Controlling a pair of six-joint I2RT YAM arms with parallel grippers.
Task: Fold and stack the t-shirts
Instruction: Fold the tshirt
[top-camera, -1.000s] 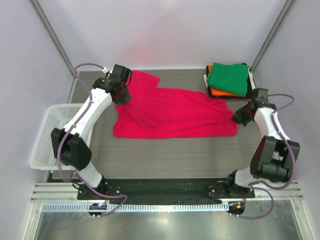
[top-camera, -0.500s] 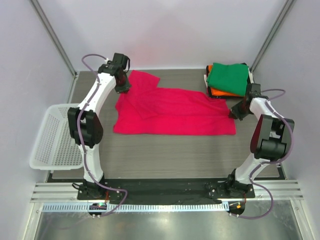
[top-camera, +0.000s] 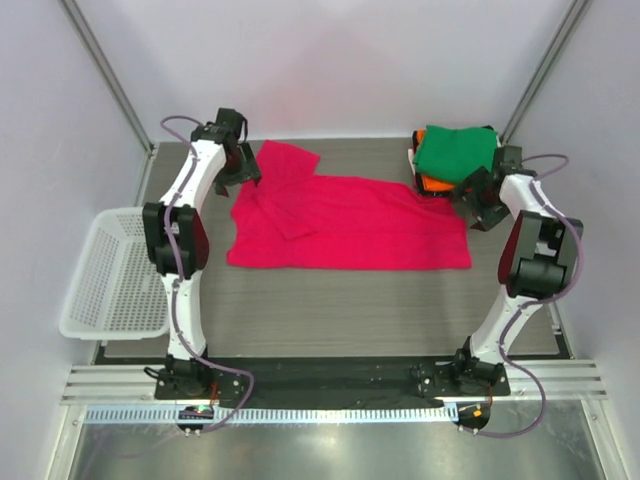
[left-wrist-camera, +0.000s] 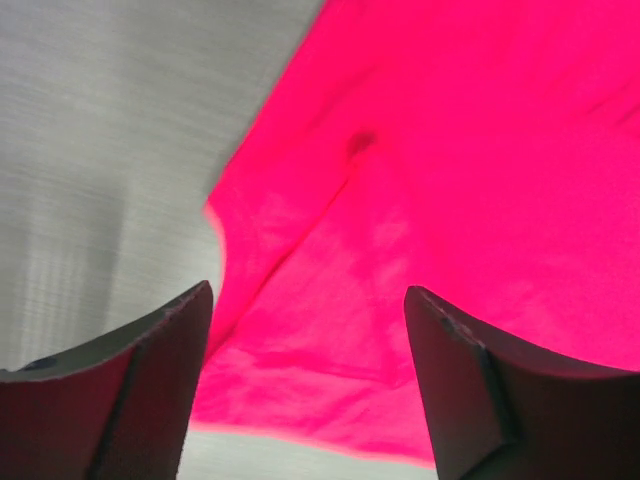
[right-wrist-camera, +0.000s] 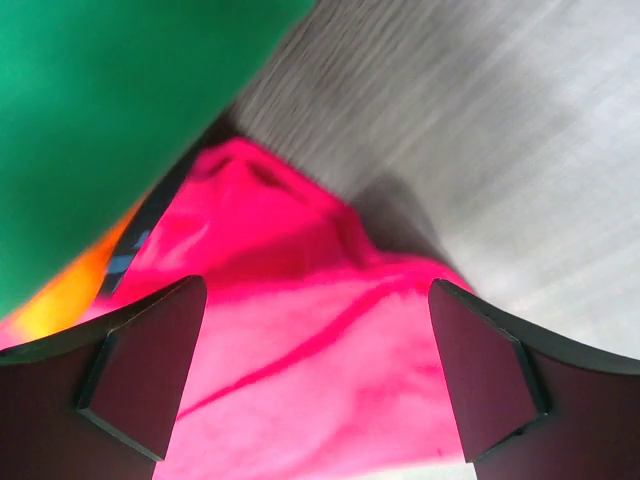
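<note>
- We find the left arm stretched toward the far left corner of the table (top-camera: 340, 310), with the left gripper (top-camera: 243, 172) spread wide over the pink-red t-shirt (top-camera: 350, 225) and holding nothing.
- The right arm reaches along the right edge. The right gripper (top-camera: 470, 195) is fully spread and empty above the shirt's far right corner.
- The shirt lies flat mid-table, its long axis running left to right.
</note>
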